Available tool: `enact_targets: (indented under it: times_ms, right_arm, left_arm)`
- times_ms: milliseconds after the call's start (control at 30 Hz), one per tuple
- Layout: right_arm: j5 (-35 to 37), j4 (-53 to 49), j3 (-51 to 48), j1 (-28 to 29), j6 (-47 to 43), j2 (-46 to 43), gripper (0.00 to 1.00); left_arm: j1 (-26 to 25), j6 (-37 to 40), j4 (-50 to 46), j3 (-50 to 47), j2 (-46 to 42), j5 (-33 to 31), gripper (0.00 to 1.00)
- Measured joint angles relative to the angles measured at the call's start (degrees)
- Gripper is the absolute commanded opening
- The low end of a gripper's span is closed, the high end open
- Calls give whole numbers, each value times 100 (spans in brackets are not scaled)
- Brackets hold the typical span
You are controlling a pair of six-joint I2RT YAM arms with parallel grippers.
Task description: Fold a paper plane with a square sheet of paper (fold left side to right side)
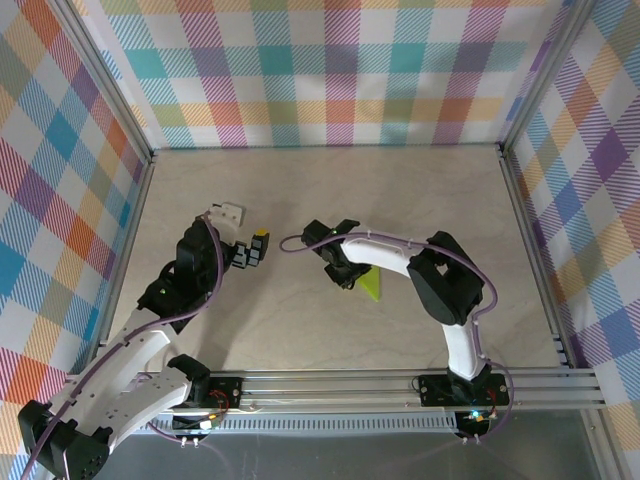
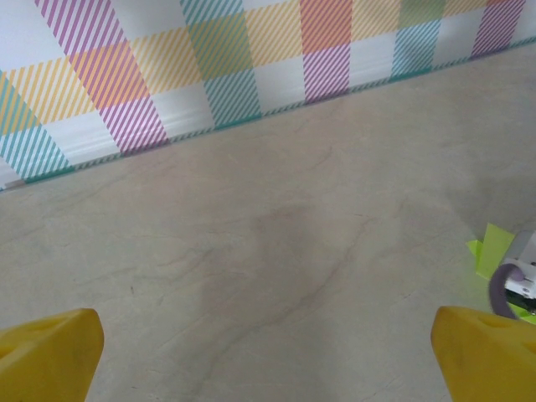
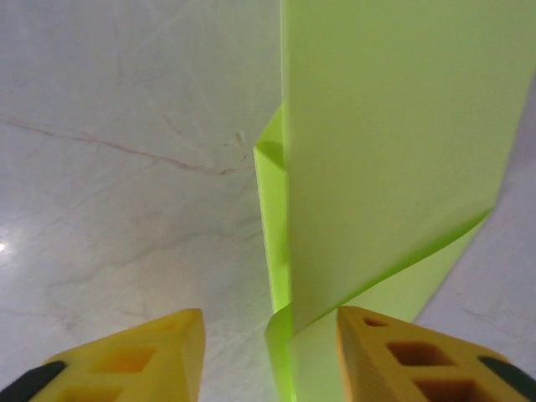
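The lime paper plane [image 1: 371,287] lies folded in the middle of the table [image 1: 300,190], beneath the right gripper [image 1: 340,272]. Its fingers [image 3: 419,368] stand parted around the paper, seemingly freeing the crease, not pinching. The left gripper [image 1: 252,248] hangs aside, fingers [image 2: 50,352] spread wide, leaving room.

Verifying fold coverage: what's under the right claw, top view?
The folded lime paper on the table: a wedge pokes out beside the right claw, the rest hidden by the wrist. Wrist view shows stacked layers between its open fingers.
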Motion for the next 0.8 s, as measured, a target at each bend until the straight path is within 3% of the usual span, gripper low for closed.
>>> enact_targets:
  times_ms: [233,500,633,800]
  right_arm:
    - [-634,599,-649,-343,107,-1086,59]
    - [-1285,1626,-1720,-890,376,-2422,81]
    - [-1615,2194,-2334,-1174,619,-2977,99]
    - [-1998,2726,-2835,-1530,811,-3392,99]
  left_arm:
    - [0,-15,-9,0,122,-2,100]
    - [0,-22,-17,0,243,9,100]
    - [4,-37,-17,0,313,44,100]
    - [7,-39,-44,0,457,42,100]
